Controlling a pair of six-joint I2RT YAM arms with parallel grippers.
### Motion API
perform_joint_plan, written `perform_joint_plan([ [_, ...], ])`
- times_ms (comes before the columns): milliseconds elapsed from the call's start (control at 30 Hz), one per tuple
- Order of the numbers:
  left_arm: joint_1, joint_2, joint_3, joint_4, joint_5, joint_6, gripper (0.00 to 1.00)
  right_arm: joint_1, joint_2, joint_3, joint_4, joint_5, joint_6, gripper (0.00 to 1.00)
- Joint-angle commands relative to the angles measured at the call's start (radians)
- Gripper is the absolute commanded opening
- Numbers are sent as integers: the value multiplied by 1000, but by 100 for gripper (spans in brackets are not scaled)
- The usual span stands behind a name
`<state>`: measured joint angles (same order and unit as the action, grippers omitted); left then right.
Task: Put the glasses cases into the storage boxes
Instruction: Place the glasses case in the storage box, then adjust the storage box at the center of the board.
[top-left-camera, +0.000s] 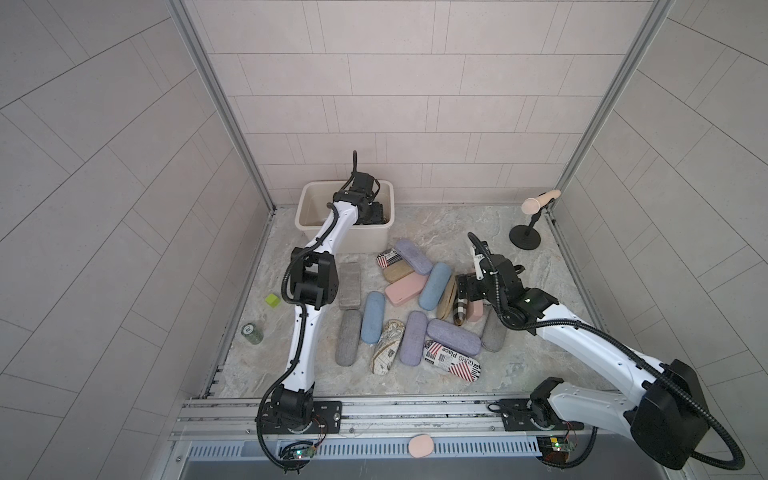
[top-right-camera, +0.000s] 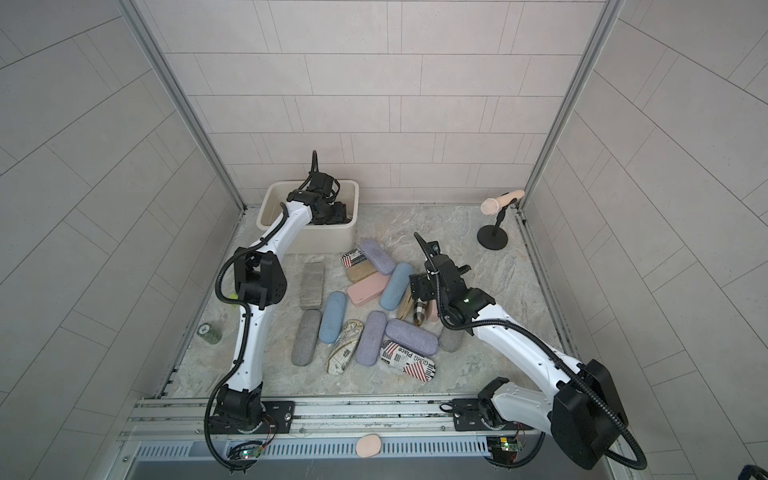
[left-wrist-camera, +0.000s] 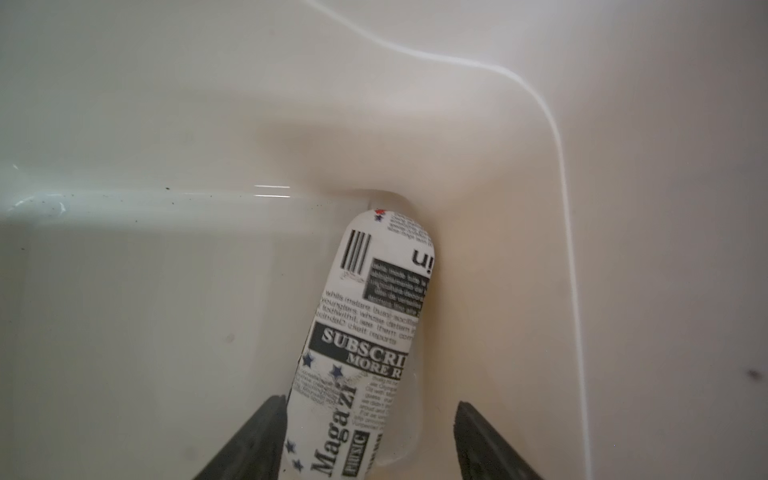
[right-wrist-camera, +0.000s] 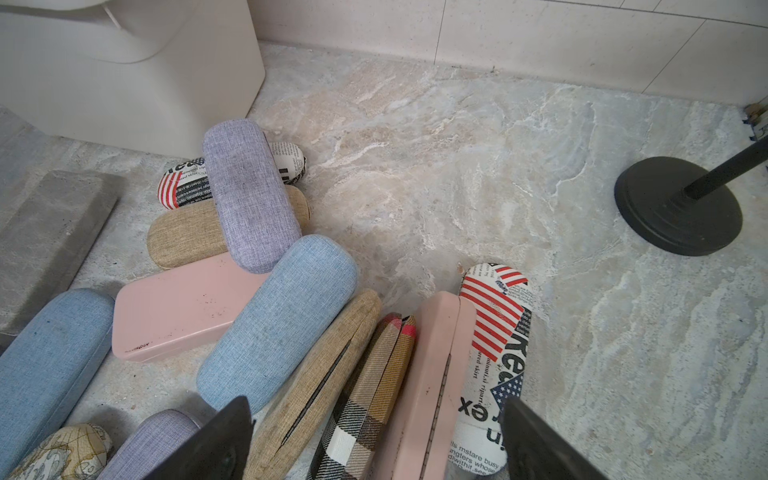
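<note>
The fingers (left-wrist-camera: 257, 440) of the left gripper (left-wrist-camera: 369, 401) are seen spread apart. A newspaper-print case (left-wrist-camera: 374, 316) lies between them, just beside one finger and clear of the other. It is laid on the floor of the storage box (left-wrist-camera: 166, 104), with its far end near a rounded corner. The fingers (right-wrist-camera: 216, 440) of the right gripper (right-wrist-camera: 376, 401) are set wide apart with nothing clamped. They are placed over a tan case (right-wrist-camera: 316, 374), a plaid case (right-wrist-camera: 365, 395), a pink case (right-wrist-camera: 432, 374) and a flag-print case (right-wrist-camera: 494, 332), which lie side by side. In both top views the box is found just left of centre, against the back wall. The other glasses cases (top-left-camera: 435, 286) are scattered below it, at the frame's centre.
</note>
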<state>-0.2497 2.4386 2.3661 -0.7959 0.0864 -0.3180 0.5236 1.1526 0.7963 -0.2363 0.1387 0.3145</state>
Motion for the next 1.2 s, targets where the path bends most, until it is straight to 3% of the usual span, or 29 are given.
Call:
perform_joint_plan([
  [0,-2,-50,-4,-18,3,17,72,4,-2,3,-8,9,-2,95],
  [200,22,-170,-4,2,54,12,78,5,-11,0,-6,8,1,95],
  [367,80,-277,-35,-10,26,5,79,5,-22,-2,-6,8,3,95],
  [700,303,-498,-373,29,-139,-38,79,10,-12,-4,4,-13,8,94],
  [967,367,-360,-299,-19,-104,72,77,13,-1,3,0,-13,5,94],
  [1167,369,-259,-215,-64,-90,127,64,14,3,2,1,-11,4,93],
])
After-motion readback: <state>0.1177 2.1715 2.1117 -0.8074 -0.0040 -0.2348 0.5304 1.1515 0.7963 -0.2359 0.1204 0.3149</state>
